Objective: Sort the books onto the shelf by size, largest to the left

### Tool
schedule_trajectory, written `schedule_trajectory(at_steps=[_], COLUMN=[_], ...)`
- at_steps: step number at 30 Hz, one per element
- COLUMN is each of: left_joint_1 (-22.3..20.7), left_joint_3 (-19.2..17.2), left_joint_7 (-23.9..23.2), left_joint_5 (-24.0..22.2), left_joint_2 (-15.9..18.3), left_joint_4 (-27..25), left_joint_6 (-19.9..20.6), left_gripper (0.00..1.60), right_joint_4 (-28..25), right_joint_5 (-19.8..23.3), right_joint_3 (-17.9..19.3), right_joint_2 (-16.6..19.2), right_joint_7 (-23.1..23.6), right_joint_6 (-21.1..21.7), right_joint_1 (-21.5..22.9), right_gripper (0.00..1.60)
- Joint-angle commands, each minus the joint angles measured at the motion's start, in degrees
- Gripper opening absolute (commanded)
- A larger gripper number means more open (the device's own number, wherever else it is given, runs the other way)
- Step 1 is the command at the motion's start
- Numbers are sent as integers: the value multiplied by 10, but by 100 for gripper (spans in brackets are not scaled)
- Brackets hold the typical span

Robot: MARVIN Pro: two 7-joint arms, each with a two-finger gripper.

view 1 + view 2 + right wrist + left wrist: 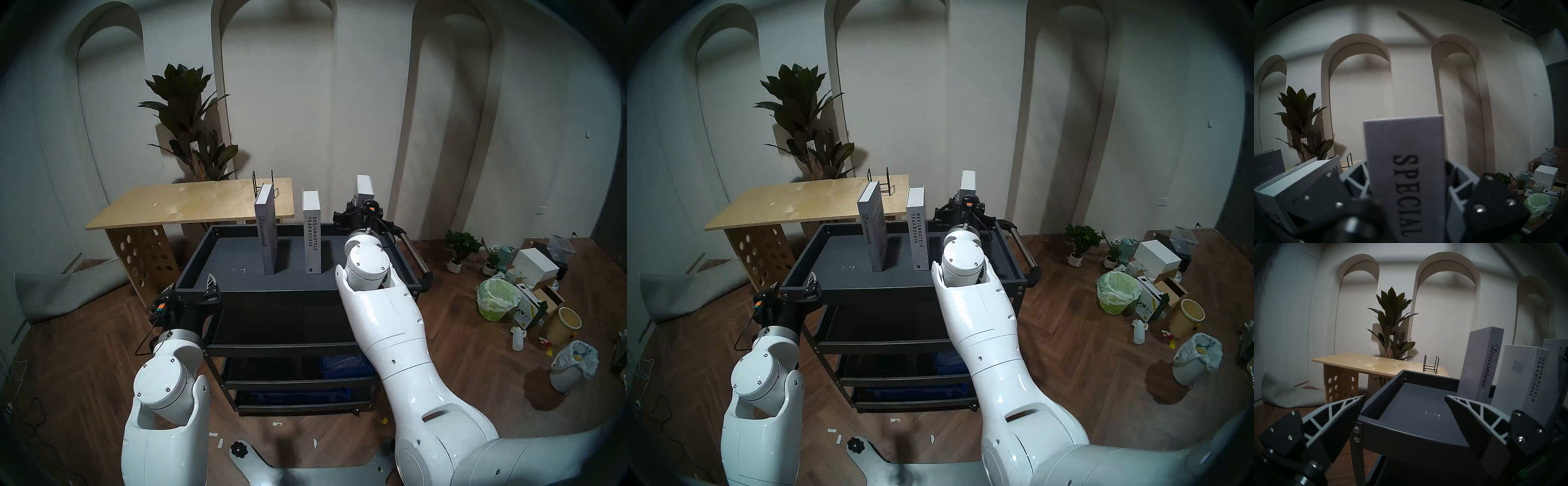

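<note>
Books: three in count, all upright on the shelf (234,261), the top tray of the black cart. "Discontent" (266,237) stands at 9 o'clock of "DESIGNHOTELS YEARBOOK09" (312,234), apart from it. "SPECIAL ISSUE" (1407,162) stands at 3 o'clock, near the steel handle (412,249). The right end effector (1407,185) is clamped on its spine, with the arm stretched forward. The left end effector (1404,400), fingers apart and holding nothing, waits at the tray's 7 o'clock corner.
</note>
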Motion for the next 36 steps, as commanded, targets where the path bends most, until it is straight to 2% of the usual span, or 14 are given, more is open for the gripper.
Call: schedule_trajectory(at_steps=[1, 2, 8, 12, 22, 29, 36], left_joint_1=[-7, -7, -10, -13, -19, -20, -16], left_joint_3=[1, 1, 3, 4, 1, 4, 6], left_joint_7=[2, 3, 4, 7, 15, 20, 25], left_joint_5=[2, 2, 2, 3, 5, 6, 6], left_joint_2=[-1, -1, -2, -2, 0, -2, -3], left_joint_4=[-11, -10, -8, -6, -3, -2, -8], left_joint_6=[-6, -5, -5, -5, -5, -6, -8], left_gripper=[160, 160, 160, 160, 160, 160, 160], right_joint_4=[-10, -12, -52, -77, -139, -189, -236], right_joint_5=[-5, -5, -7, -19, -1, 21, 39], right_joint_3=[-2, -2, 1, -4, -16, -33, -45], right_joint_2=[-4, -4, -1, 0, -38, -59, -83], right_joint_7=[-5, -6, -15, -22, -16, -4, -1], right_joint_6=[-6, -4, 15, 17, 31, 72, 141], right_joint_1=[22, 22, 21, 37, 94, 126, 157], right_gripper=[26, 0, 0, 0, 0, 0, 0])
